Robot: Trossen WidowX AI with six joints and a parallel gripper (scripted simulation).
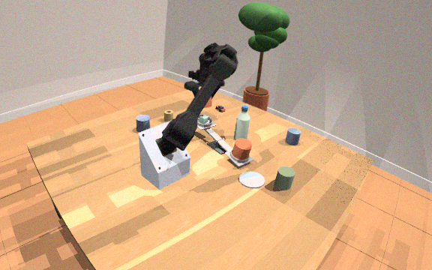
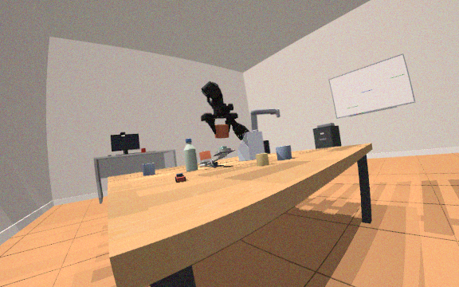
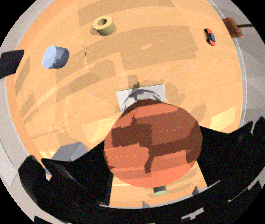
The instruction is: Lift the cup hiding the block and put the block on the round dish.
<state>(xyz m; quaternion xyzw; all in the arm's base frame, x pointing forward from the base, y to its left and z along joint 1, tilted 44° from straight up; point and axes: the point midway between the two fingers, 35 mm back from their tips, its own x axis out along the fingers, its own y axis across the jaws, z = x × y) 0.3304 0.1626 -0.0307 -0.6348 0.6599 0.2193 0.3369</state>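
Block (image 1: 203, 119) (image 2: 223, 148), pale green, uncovered on the raised end of the tilted balance (image 1: 219, 139) (image 2: 213, 161). The gripper (image 1: 201, 90) (image 2: 221, 127) (image 3: 149, 131) grips one orange cup (image 1: 208, 102) (image 2: 221, 131) (image 3: 153, 145) above it; the other cup (image 1: 241, 148) (image 2: 205, 155) stands on the lower end, near the round dish (image 1: 252, 180).

No readable text, label, brand, number or sign shows in any view: the whiteboard (image 2: 373, 85) on the wall bears only a few short coloured strokes that form no legible words, and the bottle (image 1: 242, 125) (image 2: 190, 158) carries no lettering that can be read.
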